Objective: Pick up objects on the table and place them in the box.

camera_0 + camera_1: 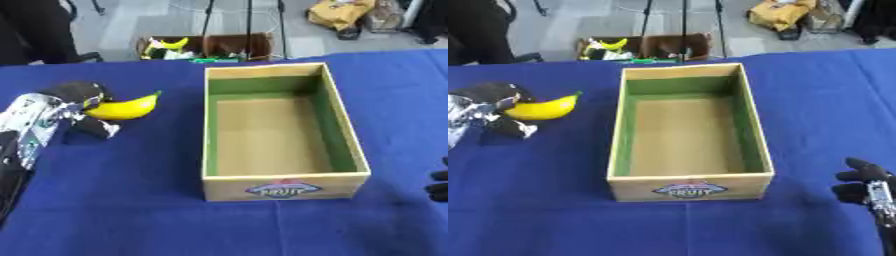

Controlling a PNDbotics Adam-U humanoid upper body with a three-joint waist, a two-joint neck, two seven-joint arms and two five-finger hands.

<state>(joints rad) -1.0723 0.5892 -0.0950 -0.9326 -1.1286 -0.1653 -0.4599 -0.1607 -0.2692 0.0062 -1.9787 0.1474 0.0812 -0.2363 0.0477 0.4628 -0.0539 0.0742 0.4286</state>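
My left hand (79,107) is curling round the banana (127,107) near the counter's (131,200) left edge | right hand (868,186) idling at right edge, fingers unclear | box (282,188) empty, mid-counter | should lift clear of near wall before lowering in.

- The table wears a deep blue cloth (131,200), matt and smooth, with a faint crease line running across its near part.
- The open rectangular box (284,187) looks like pale bare wood on its rims and outer walls, dull in finish; its inner walls are painted flat green and its floor is plain brown like cardboard. A printed label sits on the near wall.
- The yellow banana (127,107), at nine o'clock from the box, has a smooth skin with a slight sheen.
- The robot's left hand (79,100) holding it is matt black, and the forearm behind is shiny silver metal.
- The right hand (866,182), at four o'clock, is dull black.
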